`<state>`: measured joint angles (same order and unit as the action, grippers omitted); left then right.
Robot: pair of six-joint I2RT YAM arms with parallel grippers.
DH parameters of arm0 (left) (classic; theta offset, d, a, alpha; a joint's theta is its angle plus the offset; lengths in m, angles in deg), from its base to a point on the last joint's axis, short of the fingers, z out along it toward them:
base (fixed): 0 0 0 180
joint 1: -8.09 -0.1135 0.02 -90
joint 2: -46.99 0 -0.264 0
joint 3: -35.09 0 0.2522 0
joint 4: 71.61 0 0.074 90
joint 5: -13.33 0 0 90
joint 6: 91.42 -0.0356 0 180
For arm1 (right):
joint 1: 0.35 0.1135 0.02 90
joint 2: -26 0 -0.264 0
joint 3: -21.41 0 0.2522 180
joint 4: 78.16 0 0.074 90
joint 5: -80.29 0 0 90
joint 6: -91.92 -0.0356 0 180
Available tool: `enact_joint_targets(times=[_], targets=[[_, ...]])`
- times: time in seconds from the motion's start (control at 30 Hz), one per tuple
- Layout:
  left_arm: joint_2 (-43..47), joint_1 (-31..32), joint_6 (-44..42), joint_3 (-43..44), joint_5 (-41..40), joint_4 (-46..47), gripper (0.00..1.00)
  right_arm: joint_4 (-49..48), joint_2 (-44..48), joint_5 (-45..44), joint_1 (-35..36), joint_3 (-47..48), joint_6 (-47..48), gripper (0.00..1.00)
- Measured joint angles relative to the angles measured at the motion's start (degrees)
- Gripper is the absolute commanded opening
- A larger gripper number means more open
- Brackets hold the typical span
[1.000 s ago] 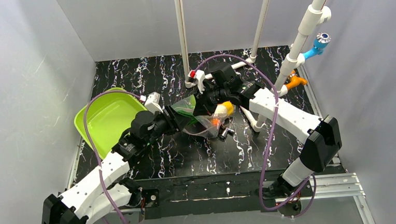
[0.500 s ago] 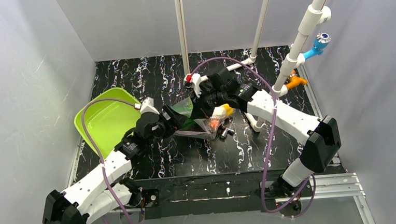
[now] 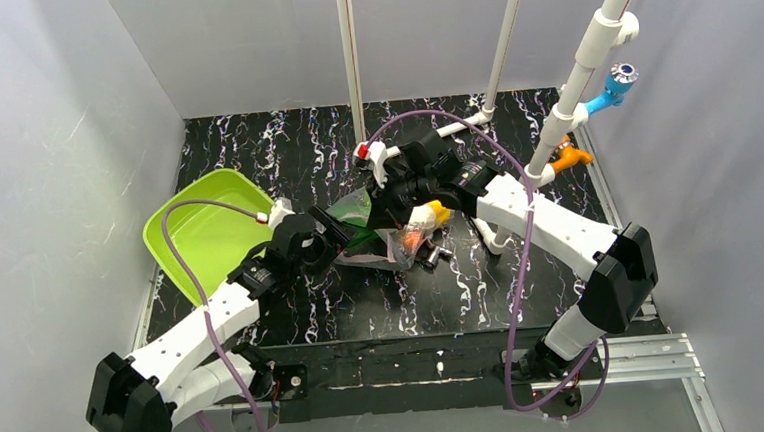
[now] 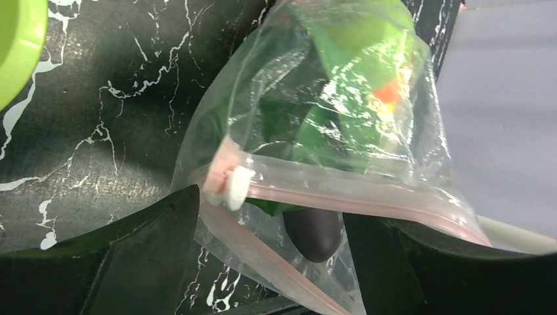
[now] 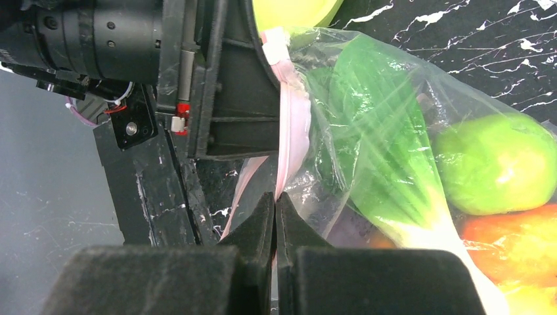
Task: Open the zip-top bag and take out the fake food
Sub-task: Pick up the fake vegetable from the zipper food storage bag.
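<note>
The clear zip-top bag (image 3: 385, 241) lies mid-table, its pink zip strip (image 4: 368, 203) parted into an open mouth. Inside are a leafy bok choy (image 5: 387, 170), a green round fruit (image 5: 499, 164), an orange piece (image 5: 519, 243) and a dark purple eggplant (image 4: 314, 230) lying at the mouth. My right gripper (image 5: 276, 197) is shut on one lip of the zip strip; it also shows in the top view (image 3: 390, 207). My left gripper (image 4: 269, 220) is open, its fingers on either side of the bag's mouth; in the top view (image 3: 337, 234) it is left of the bag. A white slider (image 4: 238, 187) sits at the strip's end.
A lime-green tray (image 3: 199, 237) lies at the left, by the left arm. Small metal fittings (image 3: 436, 256) and a white pipe piece (image 3: 481, 225) lie right of the bag. White pipe posts (image 3: 351, 68) stand at the back, with orange (image 3: 573, 154) and blue (image 3: 618, 81) fittings at the right.
My right gripper kept hold of the bag's lip. My left arm moved down and brought its open fingers around the bag's mouth. The bag bunched up.
</note>
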<state>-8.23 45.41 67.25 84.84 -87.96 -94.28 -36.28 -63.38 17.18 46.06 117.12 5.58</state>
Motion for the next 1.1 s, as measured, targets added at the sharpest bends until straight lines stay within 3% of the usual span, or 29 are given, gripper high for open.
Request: enact_joint_targets(times=[0.3,0.63,1.1], targets=[[-3.2,0.0,-0.2,1.7,-0.5,1.4,0.77,0.0,0.0,0.0,0.1,0.1,0.0,0.01],[4.5,0.0,0.9,1.7,-0.5,1.3,0.79,0.0,0.0,0.0,0.1,0.1,0.5,0.01],[-3.6,0.0,3.3,2.7,-0.1,2.5,0.76,0.0,0.0,0.0,0.2,0.1,0.9,0.01]])
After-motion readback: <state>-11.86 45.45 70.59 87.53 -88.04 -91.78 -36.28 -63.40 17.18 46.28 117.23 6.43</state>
